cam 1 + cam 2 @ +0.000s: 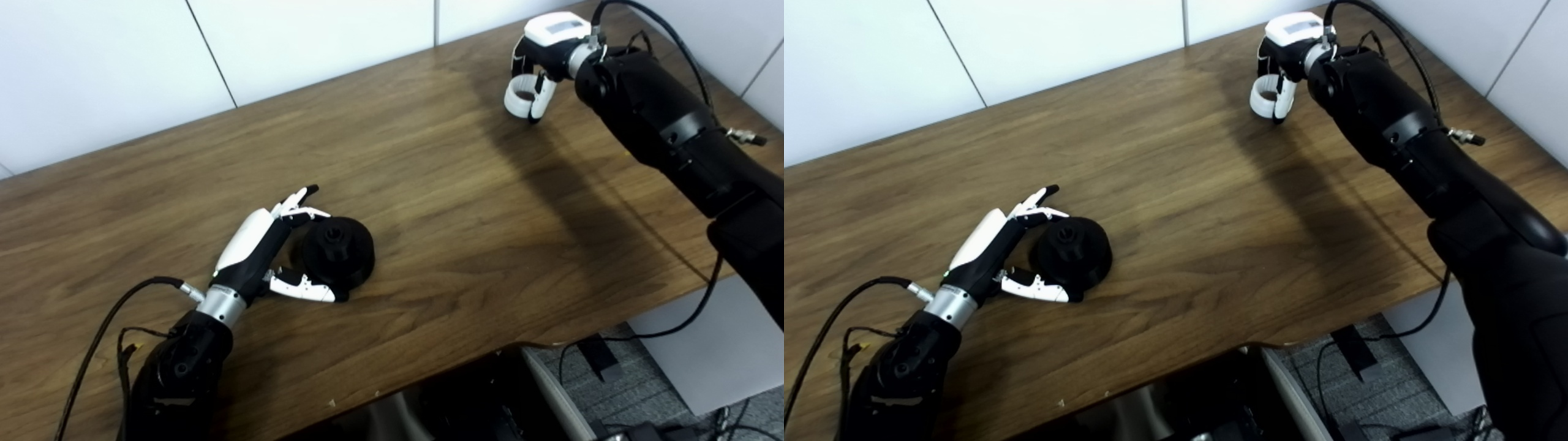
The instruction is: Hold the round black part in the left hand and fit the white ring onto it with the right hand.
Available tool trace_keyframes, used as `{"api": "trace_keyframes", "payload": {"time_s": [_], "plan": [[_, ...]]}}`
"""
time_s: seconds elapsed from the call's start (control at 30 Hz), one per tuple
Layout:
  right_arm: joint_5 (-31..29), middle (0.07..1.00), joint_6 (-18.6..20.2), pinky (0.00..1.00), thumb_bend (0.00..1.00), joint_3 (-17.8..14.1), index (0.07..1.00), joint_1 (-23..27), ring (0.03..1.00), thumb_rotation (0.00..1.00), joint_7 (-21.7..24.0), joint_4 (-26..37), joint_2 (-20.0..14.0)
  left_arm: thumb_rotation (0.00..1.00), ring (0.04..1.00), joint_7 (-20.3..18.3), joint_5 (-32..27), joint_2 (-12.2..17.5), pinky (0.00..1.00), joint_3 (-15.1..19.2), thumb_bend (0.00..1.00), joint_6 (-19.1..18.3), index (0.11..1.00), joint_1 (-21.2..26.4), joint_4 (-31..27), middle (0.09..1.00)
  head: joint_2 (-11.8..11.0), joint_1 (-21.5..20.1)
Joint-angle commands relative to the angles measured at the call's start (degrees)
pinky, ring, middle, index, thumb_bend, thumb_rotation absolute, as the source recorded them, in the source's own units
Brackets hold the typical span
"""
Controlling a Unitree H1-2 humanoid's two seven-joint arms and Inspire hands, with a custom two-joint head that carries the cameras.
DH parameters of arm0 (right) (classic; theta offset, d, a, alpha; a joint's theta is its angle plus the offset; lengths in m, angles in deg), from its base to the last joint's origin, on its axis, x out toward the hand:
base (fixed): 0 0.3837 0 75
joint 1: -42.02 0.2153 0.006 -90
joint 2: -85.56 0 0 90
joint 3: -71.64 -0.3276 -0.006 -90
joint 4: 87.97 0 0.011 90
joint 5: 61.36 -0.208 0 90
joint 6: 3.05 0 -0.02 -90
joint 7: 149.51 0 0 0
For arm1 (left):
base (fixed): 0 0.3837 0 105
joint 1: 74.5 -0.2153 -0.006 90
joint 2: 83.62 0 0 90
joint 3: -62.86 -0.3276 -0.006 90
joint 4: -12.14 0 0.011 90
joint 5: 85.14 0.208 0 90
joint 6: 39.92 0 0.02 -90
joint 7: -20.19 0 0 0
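Observation:
The round black part [338, 248] rests on the wooden table [465, 233], left of the middle. My left hand [269, 248] lies beside it on its left, open: the fingers [298, 202] reach past its far side and the thumb [303, 289] runs along its near edge. At the table's far right my right hand [542, 55] hangs a little above the wood, part open at the white ring [522, 98], which is below the palm with its hole toward me. The two hands are far apart.
A white panelled wall [306, 43] runs along the table's far edge. Black cables [680, 49] loop over the right arm and hang off the table's right end. A dark chair [490, 392] sits below the front edge.

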Motion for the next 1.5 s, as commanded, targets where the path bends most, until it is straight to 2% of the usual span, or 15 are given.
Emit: {"api": "trace_keyframes", "payload": {"time_s": [0.0, 0.33, 0.43, 0.57, 0.7, 0.77, 0.83, 0.93, 1.03, 1.13, 1.27, 1.47], "plan": [[0.2, 0.64, -0.6, 1.0, 0.52, -1.3, 0.493, 2.2, 0.76, 0.14, -2.2, 1.4, -1.2, 0.29, 1.0, 0.6, -0.4, 0.2, 1.0, 0.4, 1.0, 0.3, 0.621, 1.2, -1.0, 1.0, 0.0, 0.0], [0.0, 0.622, -0.6, 1.0, 0.52, -1.6, 0.493, 1.8, 0.743, 0.14, -2.3, 2.2, -1.4, 0.29, 1.0, 1.1, -0.4, 0.1, 1.0, 0.4, 1.0, 1.3, 0.618, 1.4, -0.3, 1.0, 0.0, 0.4], [0.7, 0.667, -0.5, 1.0, 0.52, -1.4, 0.493, 2.1, 0.813, 0.14, -2.1, 3.0, -1.7, 0.29, 1.0, 1.0, -0.5, 0.1, 1.0, 0.4, 1.0, 1.2, 0.617, 1.6, -0.2, 1.0, 0.0, 0.3], [1.6, 0.649, -0.7, 1.0, 0.52, -1.0, 0.495, 2.8, 0.79, 0.14, -1.6, 3.7, -2.2, 0.28, 1.0, 1.0, -0.9, 0.1, 1.0, 0.5, 1.0, 1.5, 0.619, 1.8, 0.2, 1.0, 0.0, 0.2], [1.6, 0.58, -1.1, 1.0, 0.52, -1.5, 0.495, 3.5, 0.743, 0.14, -1.0, 5.0, -2.7, 0.29, 1.0, 0.9, -0.9, 0.0, 1.0, 0.5, 1.0, 1.5, 0.621, 2.0, 0.6, 1.0, -0.2, 0.1], [1.3, 0.493, -1.8, 1.0, 0.52, -1.8, 0.524, 3.7, 0.725, 0.04, -1.6, 5.6, -3.0, 0.29, 1.0, 1.1, -0.7, 0.0, 1.0, 0.5, 1.0, 1.6, 0.621, 2.1, 0.8, 1.0, -0.2, 0.1], [1.0, 0.469, -2.0, 1.0, 0.52, -2.3, 0.532, 3.9, 0.692, 0.01, -1.7, 6.3, -3.1, 0.3, 1.0, 1.3, -0.6, -0.1, 1.0, 0.5, 1.0, 2.0, 0.62, 2.2, 1.1, 1.0, -0.2, 0.2], [1.7, 0.467, -2.6, 0.98, 0.53, -2.4, 0.527, 4.1, 0.672, 0.01, -1.1, 7.8, -3.6, 0.29, 1.0, 1.0, -0.5, -0.1, 1.0, 0.5, 1.0, 1.6, 0.622, 2.2, 1.0, 1.0, -0.1, 0.2], [2.1, 0.472, -2.1, 0.98, 0.53, -2.7, 0.522, 4.2, 0.7, 0.01, 0.1, 9.5, -3.8, 0.29, 1.0, 0.8, -0.6, -0.1, 1.0, 0.5, 1.0, 1.3, 0.624, 2.2, 0.8, 1.0, -0.3, 0.2], [2.0, 0.471, -2.4, 0.96, 0.53, -3.0, 0.526, 4.3, 0.673, 0.01, 0.7, 10.8, -4.1, 0.29, 1.0, 1.0, -0.5, -0.1, 1.0, 0.4, 1.0, 1.8, 0.624, 2.3, 1.2, 1.0, -0.3, 0.2], [2.2, 0.471, -3.8, 0.98, 0.53, -2.9, 0.526, 4.6, 0.681, 0.01, 1.2, 11.9, -4.8, 0.27, 1.0, 1.0, -0.5, -0.1, 1.0, 0.4, 1.0, 1.6, 0.624, 2.3, 1.0, 1.0, -0.2, 0.3], [2.8, 0.487, -3.2, 1.0, 0.53, -3.0, 0.496, 4.9, 0.706, 0.01, 3.3, 13.7, -4.9, 0.28, 1.0, 0.7, -0.4, 0.0, 1.0, 0.4, 1.0, 1.2, 0.626, 2.2, 0.7, 1.0, -0.1, 0.2]]}}
